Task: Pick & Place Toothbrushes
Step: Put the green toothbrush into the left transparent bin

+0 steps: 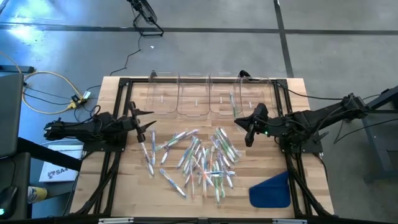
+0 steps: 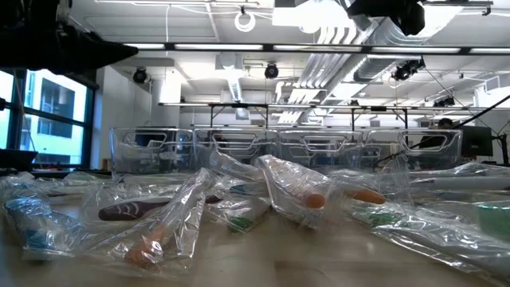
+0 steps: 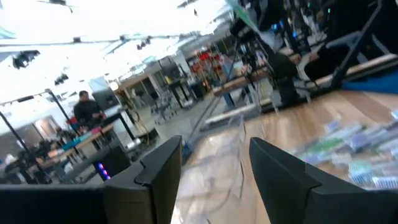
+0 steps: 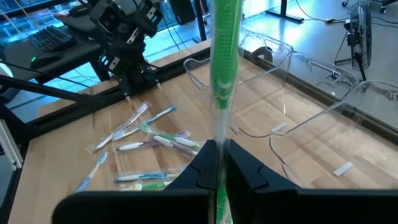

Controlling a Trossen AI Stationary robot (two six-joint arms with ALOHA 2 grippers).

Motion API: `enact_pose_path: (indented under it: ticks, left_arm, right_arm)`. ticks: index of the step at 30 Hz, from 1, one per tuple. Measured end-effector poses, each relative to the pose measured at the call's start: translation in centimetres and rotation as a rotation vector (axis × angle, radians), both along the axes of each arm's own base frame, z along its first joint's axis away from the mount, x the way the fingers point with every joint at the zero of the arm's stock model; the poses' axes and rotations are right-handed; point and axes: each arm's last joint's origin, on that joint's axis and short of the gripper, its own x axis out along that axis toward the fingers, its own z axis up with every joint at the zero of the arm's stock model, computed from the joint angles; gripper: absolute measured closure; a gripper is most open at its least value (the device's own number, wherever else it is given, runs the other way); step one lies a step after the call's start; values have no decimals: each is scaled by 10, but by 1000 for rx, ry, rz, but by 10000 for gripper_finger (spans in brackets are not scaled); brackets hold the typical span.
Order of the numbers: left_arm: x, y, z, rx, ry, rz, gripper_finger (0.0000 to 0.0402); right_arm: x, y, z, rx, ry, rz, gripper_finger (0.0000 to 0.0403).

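Note:
A heap of toothbrushes (image 1: 199, 158) in clear wrappers lies on the wooden table's middle, and it fills the foreground of the low view (image 2: 303, 195). My right gripper (image 4: 219, 149) hovers at the table's right middle (image 1: 241, 122), shut on a green toothbrush (image 4: 222, 68). That toothbrush reaches toward the clear bins (image 1: 208, 94) standing in a row along the far edge. My left gripper (image 3: 214, 168) stands open at the table's left side (image 1: 151, 121), above the wood, with nothing between its fingers. My right gripper pinches the green toothbrush's wrapped shaft (image 4: 217, 140) between its two fingers. Most of its length sticks out past the fingertips toward the far edge. The toothbrush (image 1: 234, 106) is lifted clear of the table, over the near side of the bins.
A blue flat piece (image 1: 272, 190) lies at the near right corner. The clear bins (image 2: 319, 147) form a wall at the far edge. Black frame rails (image 1: 121, 93) run along the table's sides. Bare wood (image 1: 134, 186) shows at the near left.

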Motion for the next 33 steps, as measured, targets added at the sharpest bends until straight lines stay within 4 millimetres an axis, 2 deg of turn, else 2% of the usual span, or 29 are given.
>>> enact_pose_path:
  ticks: [11, 15, 22, 27, 33]
  left_arm:
    - [1, -2, 5, -2, -44, -58, 218]
    - [6, -2, 8, 2, -68, -70, 218]
    - [17, -2, 10, -19, -69, -78, 218]
    - [30, -3, 28, -15, -32, -119, 218]
    - [54, -4, 53, 34, 18, -130, 218]
  right_arm:
    - [4, -6, 2, 14, -30, -28, 399]
    - [13, -8, -4, 19, -4, -24, 399]
    - [43, -9, -14, 18, -30, 43, 399]
    - [60, -4, -13, -27, -104, 135, 399]
    - [72, -2, -18, -37, -141, 141, 399]
